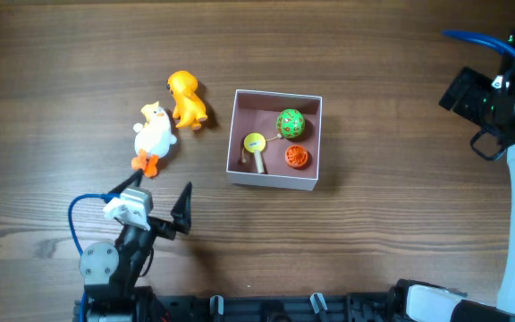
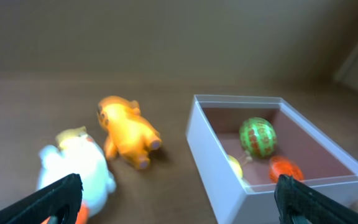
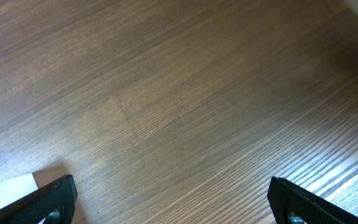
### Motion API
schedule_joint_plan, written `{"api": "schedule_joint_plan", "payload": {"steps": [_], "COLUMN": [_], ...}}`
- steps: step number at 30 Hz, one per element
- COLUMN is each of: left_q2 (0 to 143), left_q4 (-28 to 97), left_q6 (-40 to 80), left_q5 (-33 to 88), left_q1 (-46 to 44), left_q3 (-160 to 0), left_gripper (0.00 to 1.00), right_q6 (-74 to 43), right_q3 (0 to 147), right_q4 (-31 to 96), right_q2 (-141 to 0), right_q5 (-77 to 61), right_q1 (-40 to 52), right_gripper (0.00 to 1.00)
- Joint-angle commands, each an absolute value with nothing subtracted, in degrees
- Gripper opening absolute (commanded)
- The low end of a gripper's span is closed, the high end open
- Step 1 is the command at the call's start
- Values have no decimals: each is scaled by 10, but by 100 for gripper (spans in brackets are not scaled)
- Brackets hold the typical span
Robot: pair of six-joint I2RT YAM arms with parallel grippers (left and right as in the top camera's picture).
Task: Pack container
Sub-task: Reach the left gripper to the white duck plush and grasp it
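The container [image 1: 275, 182] is a square white box with a dusty-pink inside at the table's middle. It holds a green ball [image 1: 290, 122], an orange ball [image 1: 297, 157] and a yellow toy [image 1: 255, 143]. An orange toy animal [image 1: 187, 98] and a white duck [image 1: 154, 135] lie left of it. My left gripper [image 1: 153, 198] is open and empty at the front left, below the duck. In the left wrist view the container [image 2: 216, 155], orange animal [image 2: 128, 130] and duck [image 2: 76, 168] lie ahead of its open jaws [image 2: 176, 199]. My right gripper [image 1: 485, 98] is at the far right, open over bare wood [image 3: 173, 196].
The table is dark wood. A white corner of the container [image 3: 8, 190] shows at the lower left of the right wrist view. A blue cable [image 1: 477, 38] runs along the right arm.
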State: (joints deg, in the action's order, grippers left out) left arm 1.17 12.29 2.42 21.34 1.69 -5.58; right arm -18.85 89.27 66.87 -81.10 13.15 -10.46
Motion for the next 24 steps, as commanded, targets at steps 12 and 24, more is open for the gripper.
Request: {"api": "schedule_joint_plan", "payload": {"steps": [12,24], "left_q2": [704,1035], "left_q4": [645,607], "left_q6": [15,4], "left_q5": [59,25], "left_q1": [21,21], "left_q3": [-840,-824], "left_gripper": [100,95], "right_q6": [-197,-197], "right_q3": [888,888], "right_q4": [667,667], "right_q2": [-816,-816], "right_q5": [135,135], "right_q1": [-105,-105], "right_gripper": [100,100]}}
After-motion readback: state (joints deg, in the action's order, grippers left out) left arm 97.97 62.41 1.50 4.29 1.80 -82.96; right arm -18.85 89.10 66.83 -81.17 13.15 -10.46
